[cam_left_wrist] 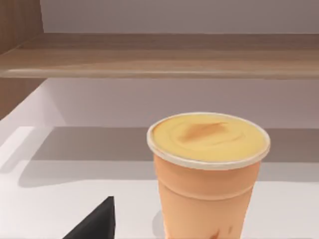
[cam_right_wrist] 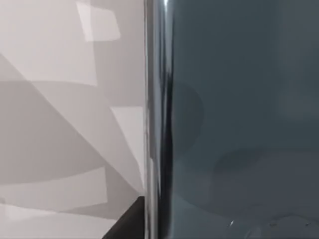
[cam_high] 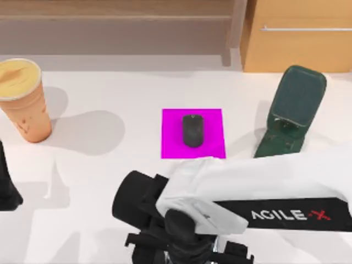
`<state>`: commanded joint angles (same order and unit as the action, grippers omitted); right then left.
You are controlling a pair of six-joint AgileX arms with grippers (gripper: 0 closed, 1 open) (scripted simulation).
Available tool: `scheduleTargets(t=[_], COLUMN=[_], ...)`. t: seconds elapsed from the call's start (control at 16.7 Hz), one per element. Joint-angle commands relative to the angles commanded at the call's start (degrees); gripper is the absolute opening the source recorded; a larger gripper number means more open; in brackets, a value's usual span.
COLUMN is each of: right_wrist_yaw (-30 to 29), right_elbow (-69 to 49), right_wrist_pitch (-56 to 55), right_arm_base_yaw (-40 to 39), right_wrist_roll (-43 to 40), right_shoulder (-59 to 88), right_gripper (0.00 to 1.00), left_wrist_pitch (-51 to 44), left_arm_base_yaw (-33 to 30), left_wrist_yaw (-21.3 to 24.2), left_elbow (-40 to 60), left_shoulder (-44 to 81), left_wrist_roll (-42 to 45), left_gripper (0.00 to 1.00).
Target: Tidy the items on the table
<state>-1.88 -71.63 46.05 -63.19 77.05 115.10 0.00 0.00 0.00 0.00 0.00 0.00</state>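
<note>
A small black oval mouse (cam_high: 193, 130) lies on a magenta mat (cam_high: 212, 118) at the table's (cam_high: 132, 88) middle. An orange paper cup (cam_high: 25, 99) with a yellow top stands upright at the far left; the left wrist view looks at the cup (cam_left_wrist: 209, 169) from close by. My left gripper (cam_high: 6, 184) sits at the left edge, in front of the cup and apart from it. My right gripper (cam_high: 184, 250) hangs low at the front centre. The glossy dark grey smartphone (cam_right_wrist: 239, 119) lies very close beneath the right wrist camera.
A dark green phone stand (cam_high: 289, 113) stands upright at the right, behind my right arm (cam_high: 275, 187), which spans the front of the table. A wooden shelf (cam_high: 115, 16) and a cabinet (cam_high: 300, 33) run along the back edge.
</note>
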Motion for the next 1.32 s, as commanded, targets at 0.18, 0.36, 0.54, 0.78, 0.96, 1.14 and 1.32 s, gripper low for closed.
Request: scheduleTargets(t=[0.18,0.36,0.54,0.78,0.96,1.14,1.32], right_wrist_yaw=[0.01,0.02,0.02,-0.69,-5.97,-16.34,-28.65], right_elbow=[-1.0,-2.85,-3.31,-3.39,-3.62,-3.08,-2.38], right_wrist_pitch=[1.85,5.37,6.23,6.05,5.86,5.38,4.86], right_arm_base_yaw=[-0.01,0.02,0.03,0.13,1.2,3.35,5.91], right_wrist_roll=[0.0,-0.05,-0.08,-0.03,-0.48,-1.62,-3.05], right_shoulder=[-0.83,-2.49,-2.93,-3.1,-4.6,-7.02,-9.84], right_gripper=[0.0,0.0,0.0,0.0,0.0,0.0,0.0], left_wrist_pitch=[0.0,0.0,0.0,0.0,0.0,0.0,0.0], left_arm_base_yaw=[0.0,0.0,0.0,0.0,0.0,0.0,0.0], left_wrist_yaw=[0.0,0.0,0.0,0.0,0.0,0.0,0.0], left_elbow=[0.0,0.0,0.0,0.0,0.0,0.0,0.0], left_shoulder=[0.0,0.0,0.0,0.0,0.0,0.0,0.0], left_wrist_roll=[0.0,0.0,0.0,0.0,0.0,0.0,0.0], left_gripper=[1.0,1.0,1.0,1.0,1.0,1.0,1.0])
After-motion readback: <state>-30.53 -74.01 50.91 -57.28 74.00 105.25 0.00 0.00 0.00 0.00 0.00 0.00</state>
